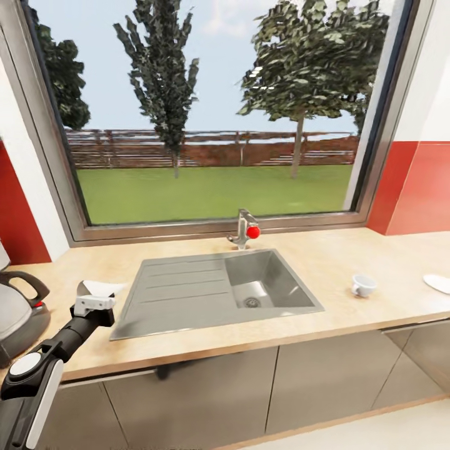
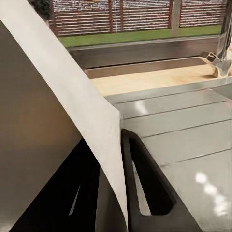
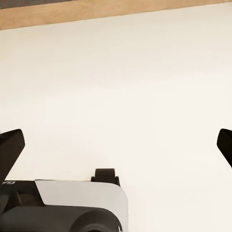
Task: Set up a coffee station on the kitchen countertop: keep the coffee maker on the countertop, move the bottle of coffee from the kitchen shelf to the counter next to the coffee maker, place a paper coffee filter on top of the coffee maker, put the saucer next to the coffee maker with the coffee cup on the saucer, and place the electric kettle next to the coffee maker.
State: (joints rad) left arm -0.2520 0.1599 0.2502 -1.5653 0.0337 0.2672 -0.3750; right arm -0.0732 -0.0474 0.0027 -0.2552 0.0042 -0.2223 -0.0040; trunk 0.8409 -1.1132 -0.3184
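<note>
A: What is the left gripper (image 1: pixel 95 292) doing?

B: It is holding a thin white paper coffee filter (image 1: pixel 100 288) between its dark fingers (image 2: pixel 145 183), closed on it. It is hanging over the long light wood-grain kitchen countertop (image 1: pixel 350 256), just beside the left edge of the grey steel sink (image 1: pixel 187 290). In the left wrist view the filter is appearing as a wide pale sheet standing across the fingers.

A: And the right gripper (image 3: pixel 116 145)?

B: Its two dark fingertips (image 3: pixel 10 147) are standing far apart, so it is open and holding nothing. It is pointing at a pale floor.

A: Where are the other things sitting?

B: The rounded smoky glass electric kettle (image 1: pixel 19 312) with the black loop handle is standing on the countertop at the far left, near the left arm. The small white coffee cup (image 1: pixel 363 285) is sitting right of the sink, and the flat white saucer (image 1: pixel 437 282) is lying further right, apart from the cup, half cut by the picture's edge. A metal tap with a red knob (image 1: pixel 245 229) is standing behind the sink.
</note>
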